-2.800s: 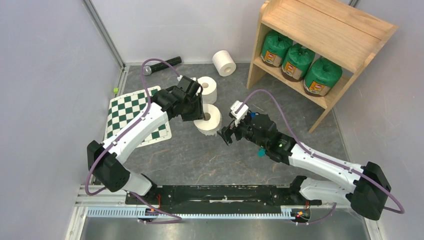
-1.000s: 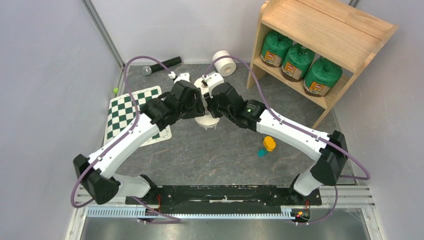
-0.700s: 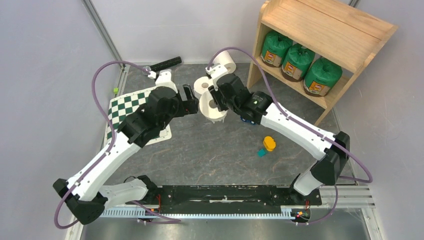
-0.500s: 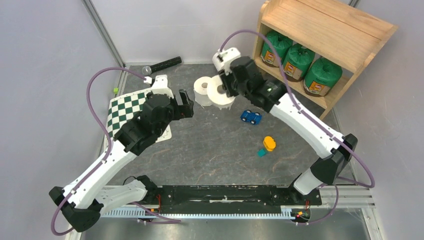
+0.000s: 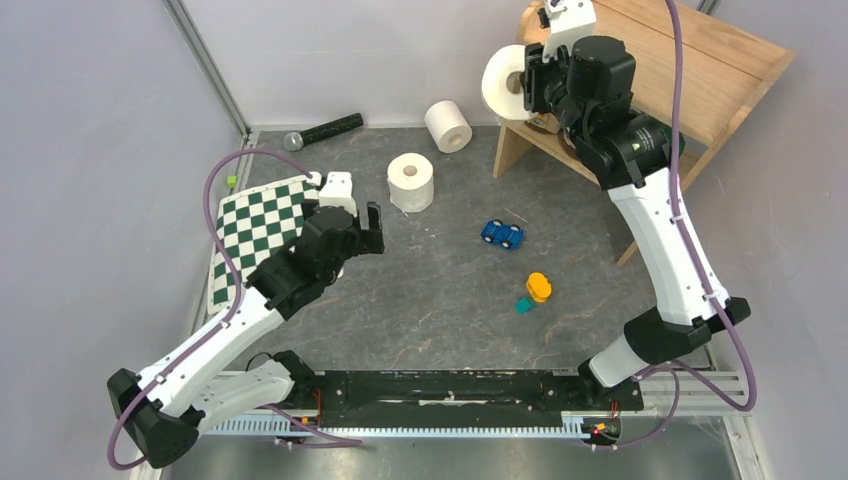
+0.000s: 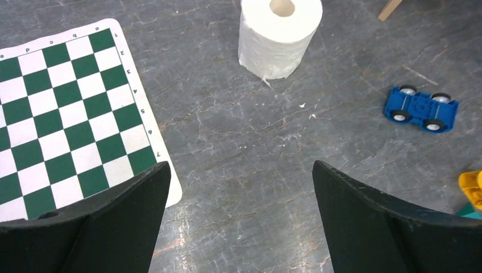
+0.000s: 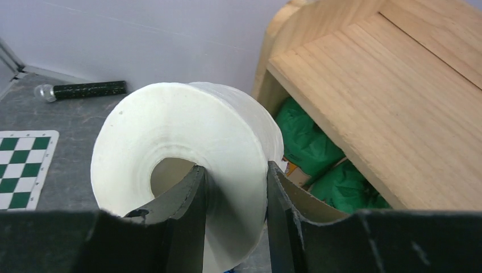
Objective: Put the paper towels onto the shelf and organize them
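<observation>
My right gripper point(image 5: 524, 84) is shut on a bare white paper towel roll point(image 5: 501, 84), one finger inside its core and the other outside its wall point(image 7: 235, 170). It holds the roll point(image 7: 187, 128) high in the air beside the left end of the wooden shelf point(image 5: 690, 50). Green-wrapped paper towels point(image 7: 304, 142) sit on the lower tier under the top board point(image 7: 386, 96). Two more bare rolls are on the floor, one upright point(image 5: 411, 181) and one on its side point(image 5: 448, 125). My left gripper point(image 5: 365, 222) hangs open and holds nothing point(image 6: 240, 168), with the upright roll point(image 6: 278, 37) ahead of it.
A green-white checkerboard mat point(image 5: 262, 225) lies left of my left gripper. A black microphone point(image 5: 322, 130) rests by the back wall. A blue toy car point(image 5: 501, 234) and an orange-and-teal toy point(image 5: 535, 291) sit on the grey floor mid-right.
My right arm has taken the white roll from my left gripper up to the shelf's left end. The left gripper let go, opened wide and drew back toward the mat.
</observation>
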`<state>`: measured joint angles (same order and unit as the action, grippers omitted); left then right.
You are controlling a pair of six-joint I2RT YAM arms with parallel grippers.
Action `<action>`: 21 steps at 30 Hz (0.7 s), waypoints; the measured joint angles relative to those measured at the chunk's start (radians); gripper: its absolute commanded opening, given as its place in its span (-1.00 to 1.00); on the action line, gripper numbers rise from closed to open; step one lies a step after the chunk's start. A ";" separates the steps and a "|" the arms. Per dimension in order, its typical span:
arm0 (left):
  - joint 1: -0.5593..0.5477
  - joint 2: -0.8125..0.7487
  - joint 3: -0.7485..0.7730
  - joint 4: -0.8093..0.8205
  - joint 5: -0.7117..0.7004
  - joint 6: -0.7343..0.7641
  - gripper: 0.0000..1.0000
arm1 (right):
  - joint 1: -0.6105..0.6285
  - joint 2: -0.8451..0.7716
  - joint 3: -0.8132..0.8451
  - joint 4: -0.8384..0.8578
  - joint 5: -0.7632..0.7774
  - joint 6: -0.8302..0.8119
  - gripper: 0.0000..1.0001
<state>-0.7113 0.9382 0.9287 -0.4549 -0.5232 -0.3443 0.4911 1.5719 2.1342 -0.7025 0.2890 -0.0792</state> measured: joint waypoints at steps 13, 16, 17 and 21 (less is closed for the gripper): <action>0.000 -0.017 -0.158 0.042 -0.030 0.046 0.99 | -0.097 -0.075 -0.110 0.185 0.061 -0.082 -1.00; 0.000 -0.027 -0.197 0.051 -0.044 0.071 0.99 | -0.112 -0.096 -0.110 0.232 0.073 -0.092 -1.00; 0.000 -0.029 -0.209 0.056 -0.048 0.077 0.99 | -0.119 -0.103 -0.110 0.250 0.077 -0.095 -1.00; 0.000 -0.031 -0.251 0.070 -0.055 0.103 0.99 | -0.145 -0.112 -0.110 0.301 0.089 -0.098 -1.00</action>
<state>-0.7113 0.9070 0.6781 -0.3847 -0.5785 -0.2417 0.3458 1.4597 2.0243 -0.4019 0.3775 -0.1776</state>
